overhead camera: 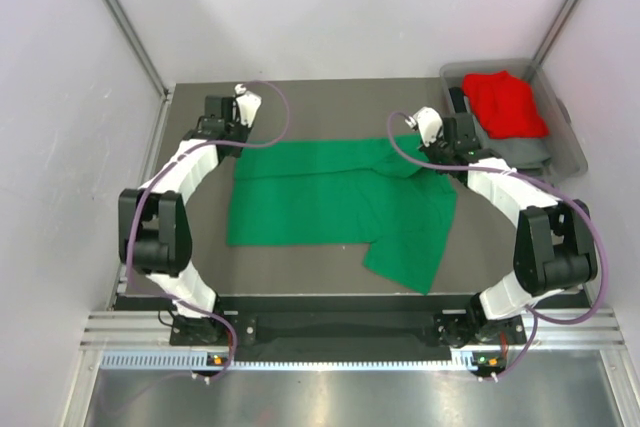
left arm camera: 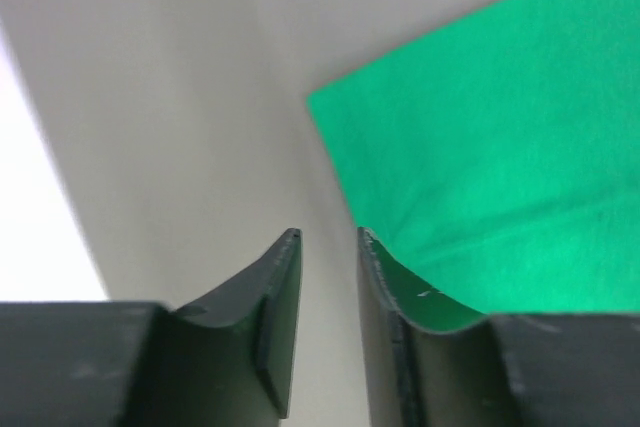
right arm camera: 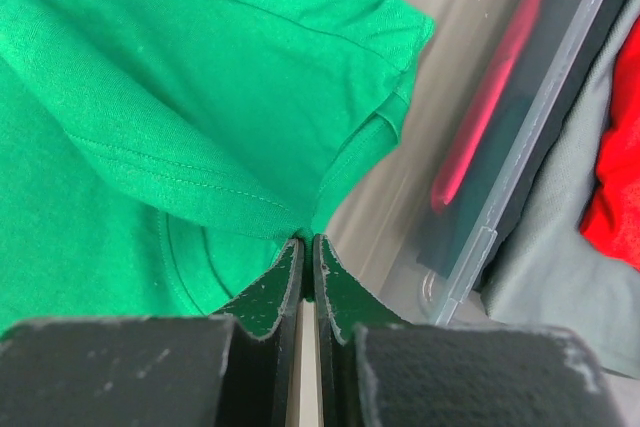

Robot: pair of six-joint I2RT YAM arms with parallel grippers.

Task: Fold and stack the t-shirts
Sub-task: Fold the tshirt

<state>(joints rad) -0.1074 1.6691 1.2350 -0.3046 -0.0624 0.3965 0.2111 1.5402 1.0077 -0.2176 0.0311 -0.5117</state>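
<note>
Noted right gripper [right arm camera: 308,241] clamped thinly on green t-shirt [overhead camera: 330,197] hem; left gripper [left arm camera: 330,234] fingers apart, empty. I feared slippage, skewed fold.

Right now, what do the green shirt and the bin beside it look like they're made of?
The green shirt looks like soft, matte knit cloth, probably cotton jersey, given its stitched hems and limp folds. The bin looks like clear, glossy rigid plastic, with a see-through wall and a straight, hard rim.
</note>
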